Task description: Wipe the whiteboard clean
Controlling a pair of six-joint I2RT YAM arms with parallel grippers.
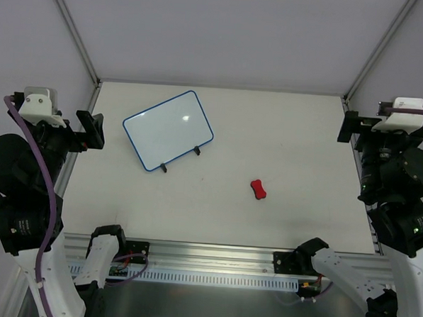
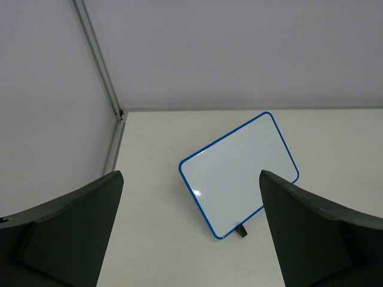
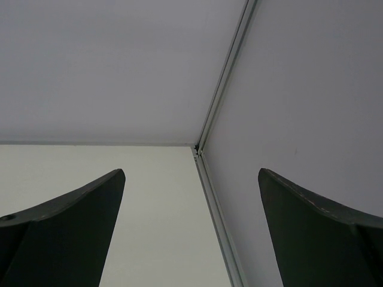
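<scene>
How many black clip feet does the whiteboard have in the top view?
2. Both are on the near long edge of the whiteboard: the left foot by its nearest corner, the right foot further along towards the red eraser. None seems hidden.

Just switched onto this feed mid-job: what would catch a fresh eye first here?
The blue-rimmed whiteboard sits askew at the back left of the table, no marks visible on it. A small red eraser sits alone right of centre, apart from it. The left gripper and right gripper hang open at the table's side edges, empty.
</scene>
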